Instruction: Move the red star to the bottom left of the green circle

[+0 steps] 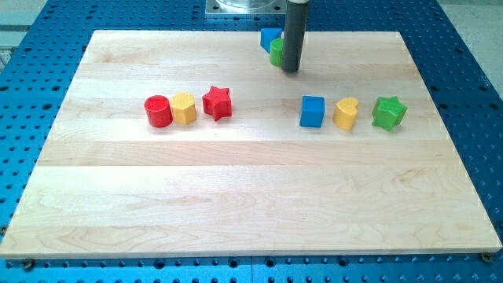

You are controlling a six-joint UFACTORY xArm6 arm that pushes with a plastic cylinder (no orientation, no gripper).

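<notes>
The red star [217,103] lies left of the board's middle, next to a yellow block [184,108]. The green circle [276,52] sits near the view's top centre, partly hidden behind the rod. My tip [291,70] rests on the board right beside the green circle, on its right and lower side; I cannot tell if they touch. The red star is well away from the tip, down and to the view's left.
A red cylinder [158,112] stands left of the yellow block. A blue block [269,38] sits behind the green circle. A blue cube [312,112], a yellow heart [346,113] and a green star [388,112] form a row at the right. The wooden board [251,204] lies on a blue perforated table.
</notes>
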